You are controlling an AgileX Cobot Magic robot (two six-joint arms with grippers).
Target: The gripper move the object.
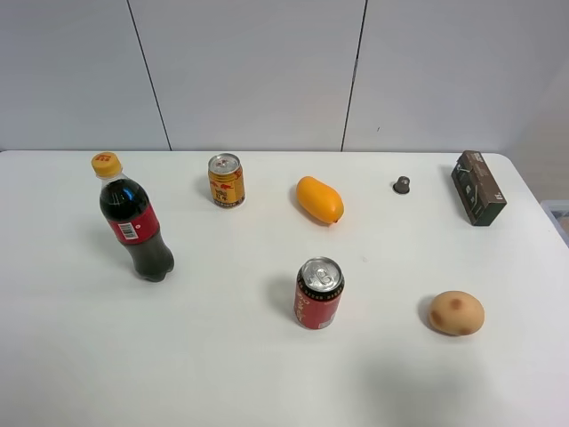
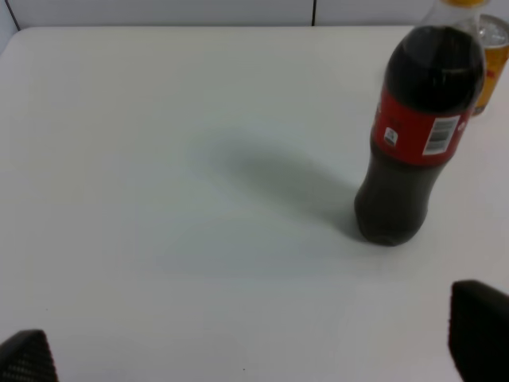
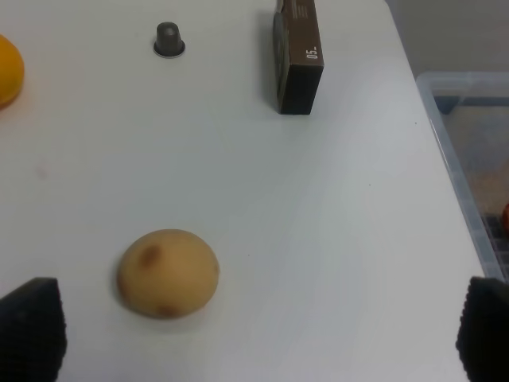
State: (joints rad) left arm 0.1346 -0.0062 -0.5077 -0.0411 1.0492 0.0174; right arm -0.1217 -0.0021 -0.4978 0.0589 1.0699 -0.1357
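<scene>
Two grippers wait with fingers apart and empty; the right gripper [image 3: 254, 334] is nearer. The carton [image 1: 478, 188] lies at the bench's [image 1: 222, 374] far right, at about twelve o'clock from this gripper, long axis running away, past the potato [image 3: 168, 273].

a white table [image 1: 267, 374] stands against a pale panelled wall [image 1: 249, 71] with thin dark seams, evenly lit.

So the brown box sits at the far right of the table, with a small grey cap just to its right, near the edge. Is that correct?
Not quite. The small grey cap lies to the left of the brown box, toward the orange fruit, not at the edge side. The exterior high view shows it. The box is indeed at the far right of the table.
</scene>
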